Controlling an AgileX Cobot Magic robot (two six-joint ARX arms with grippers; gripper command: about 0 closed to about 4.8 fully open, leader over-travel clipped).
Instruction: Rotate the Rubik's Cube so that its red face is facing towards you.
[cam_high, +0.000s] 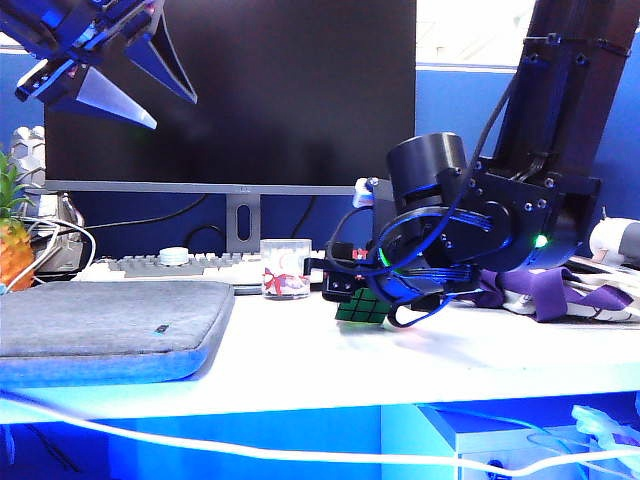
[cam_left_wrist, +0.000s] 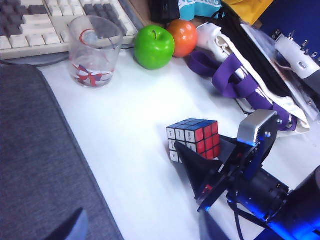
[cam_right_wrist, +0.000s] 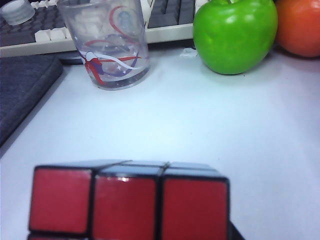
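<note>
Three views were catalogued. Exterior: the left hand (cam_high: 150, 85) hung high above the grey sleeve (cam_high: 110, 325), fingers spread and empty; the right hand (cam_high: 350, 283) sat low on the counter (cam_high: 300, 365) against the Rubik's Cube (cam_high: 362, 308), green side forward. Left wrist: the cube (cam_left_wrist: 194, 140) stood near the right hand (cam_left_wrist: 210, 165), whose dark fingers (cam_left_wrist: 197, 165) reached it; whether they gripped could not be told. Right wrist: the red face (cam_right_wrist: 127, 205) filled the foreground, with a glass (cam_right_wrist: 111, 45) and green apple (cam_right_wrist: 235, 35) beyond. Judged light, rigid and slick-stickered, the cube is best pinched across opposite flat faces.
</note>
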